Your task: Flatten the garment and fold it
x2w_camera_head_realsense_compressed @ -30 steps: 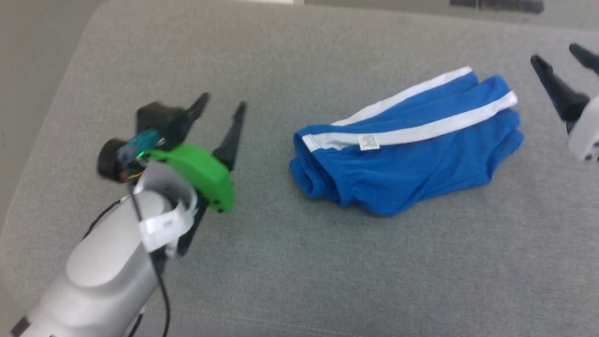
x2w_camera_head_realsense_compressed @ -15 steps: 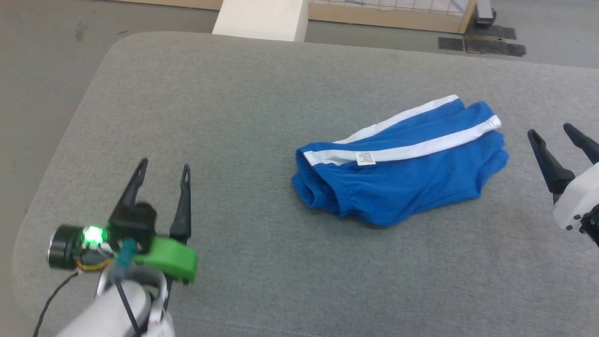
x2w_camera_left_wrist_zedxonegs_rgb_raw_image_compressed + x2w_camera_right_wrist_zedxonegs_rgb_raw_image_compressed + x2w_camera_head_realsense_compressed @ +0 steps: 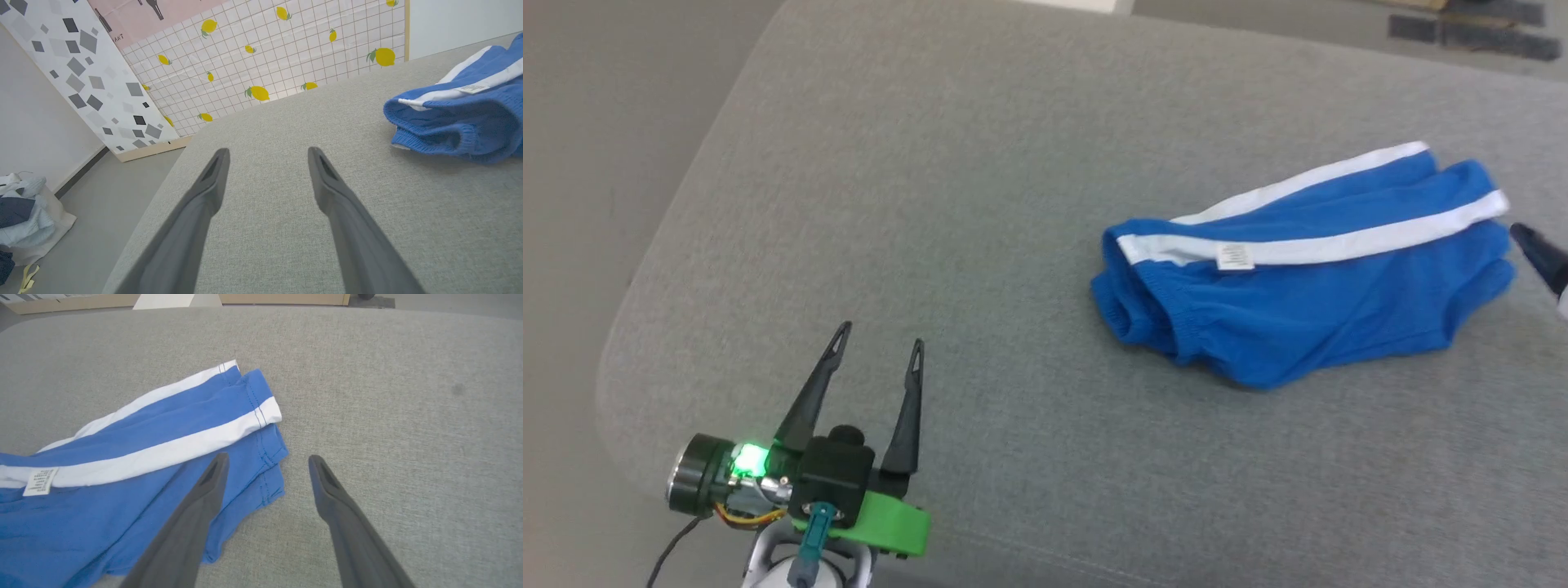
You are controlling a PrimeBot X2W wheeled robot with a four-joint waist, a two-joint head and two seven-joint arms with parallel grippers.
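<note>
Fingers (image 3: 809, 400) of the left gripper (image 3: 881, 335) stand spread and hold nothing, pointing away from the robot over the near left part of the grey desk (image 3: 980, 188). That wrist sits low by the desk's front edge, with a green light on its side. In the left wrist view the shorts (image 3: 461, 122) lie off to the right, well apart from this gripper. The right gripper (image 3: 267, 456) is also spread and empty. Its wrist view shows one finger over the leg hem of the shorts (image 3: 102, 506) and the other over bare desk. The blue shorts (image 3: 1307, 302) lie bunched on the right half of the desk, waistband to the left, white tag (image 3: 1236, 256) up. Since a second ago the head camera has swung, the left arm has drawn back from beside the shorts, and the right finger now sits just beside the leg end. The shorts keep their shape.
</note>
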